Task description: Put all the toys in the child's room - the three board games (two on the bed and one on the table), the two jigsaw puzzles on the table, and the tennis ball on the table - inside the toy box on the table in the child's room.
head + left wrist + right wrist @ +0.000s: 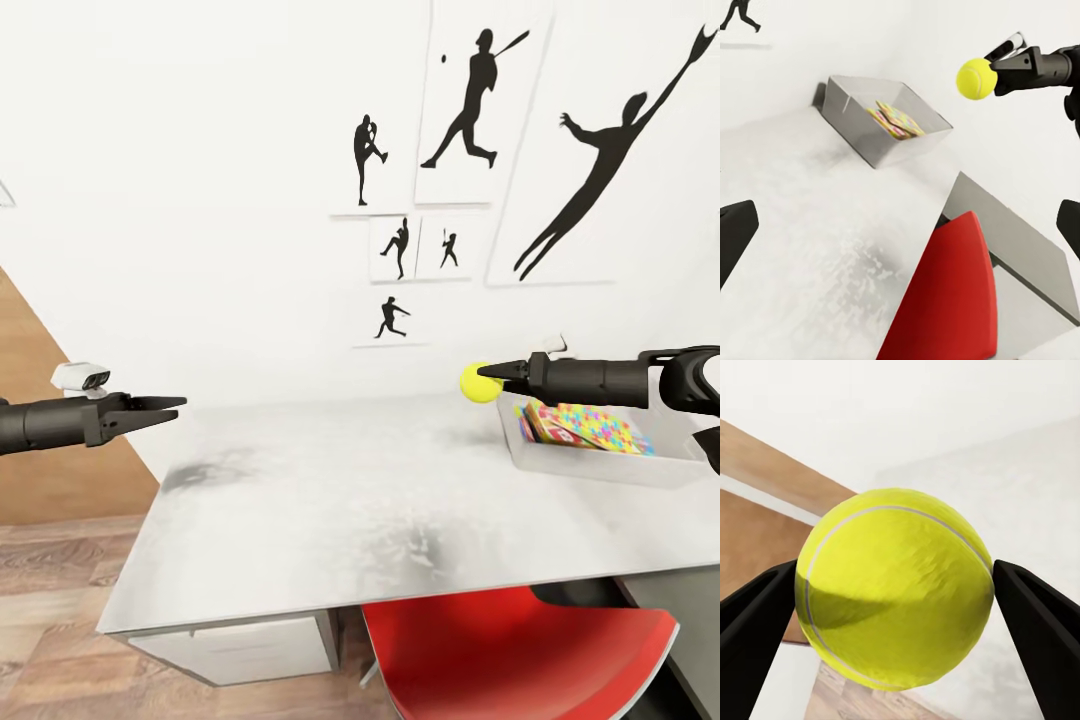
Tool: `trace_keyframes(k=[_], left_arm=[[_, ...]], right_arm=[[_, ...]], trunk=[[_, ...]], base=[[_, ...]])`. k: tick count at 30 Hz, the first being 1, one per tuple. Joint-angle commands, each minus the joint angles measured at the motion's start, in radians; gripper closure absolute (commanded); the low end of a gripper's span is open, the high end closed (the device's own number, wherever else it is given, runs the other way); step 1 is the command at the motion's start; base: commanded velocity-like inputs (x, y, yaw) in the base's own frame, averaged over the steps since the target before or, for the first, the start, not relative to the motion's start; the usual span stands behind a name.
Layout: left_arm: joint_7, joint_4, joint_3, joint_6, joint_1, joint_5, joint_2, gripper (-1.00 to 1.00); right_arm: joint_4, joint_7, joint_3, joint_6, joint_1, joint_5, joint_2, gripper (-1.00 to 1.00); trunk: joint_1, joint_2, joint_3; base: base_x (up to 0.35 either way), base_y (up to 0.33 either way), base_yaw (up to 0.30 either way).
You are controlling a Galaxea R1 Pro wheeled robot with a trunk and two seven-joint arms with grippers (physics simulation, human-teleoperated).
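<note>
While the right gripper (pixel 492 373) pinches the tennis ball (pixel 473 381) between its two fingers, the ball hangs in the air above the table (pixel 330 500), near the back edge and just beside the toy box's (pixel 600 467) far-left corner as the head view has it. In the right wrist view the ball (pixel 894 589) sits squarely between the dark fingers (pixel 754 637), touching both; no brand or lettering can be read on it, only the white seam. In the left wrist view the ball (pixel 976 79) is at the gripper tip (pixel 994 75), well apart from the box (pixel 862 124).

The toy box stands at the table's right side, towards the back edge. Inside lies a jigsaw puzzle (pixel 590 425) w/ bright multicoloured pieces, flat on top of other flat boxes; a red-edged one peeks out at its left. No print legible.

Left gripper (pixel 170 406) hovers off the table's left edge, over the wood floor (pixel 60 600), fingers wide open, holding nothing.

A red chair (pixel 510 655) is tucked under the front edge. On the wall (pixel 200 200) behind, black silhouettes of ball players (pixel 470 100), no text.
</note>
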State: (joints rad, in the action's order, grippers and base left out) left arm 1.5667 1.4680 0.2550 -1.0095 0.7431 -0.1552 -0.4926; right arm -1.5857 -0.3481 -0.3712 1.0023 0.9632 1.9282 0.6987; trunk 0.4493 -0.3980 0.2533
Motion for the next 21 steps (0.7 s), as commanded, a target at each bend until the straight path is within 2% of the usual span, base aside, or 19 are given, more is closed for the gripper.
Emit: trace_keyframes(k=[1,21], left_arm=[[0.004,0.0,0.0,-0.011,0.001,0.001,0.0,-1.0],[0.004,0.0,0.0,-0.011,-0.003,0.002,0.0,-1.0]], right_arm=[[-0.001,-0.009,-0.002,-0.001,0.002,0.011,0.001,1.0],[-0.002,-0.009,-0.002,-0.001,0.002,0.011,0.001,1.0]], trunk=[[0.001,-0.002,0.0],[0.001,-0.002,-0.033]], base=[[0.0,0.0,0.0],[0.0,0.0,0.0]])
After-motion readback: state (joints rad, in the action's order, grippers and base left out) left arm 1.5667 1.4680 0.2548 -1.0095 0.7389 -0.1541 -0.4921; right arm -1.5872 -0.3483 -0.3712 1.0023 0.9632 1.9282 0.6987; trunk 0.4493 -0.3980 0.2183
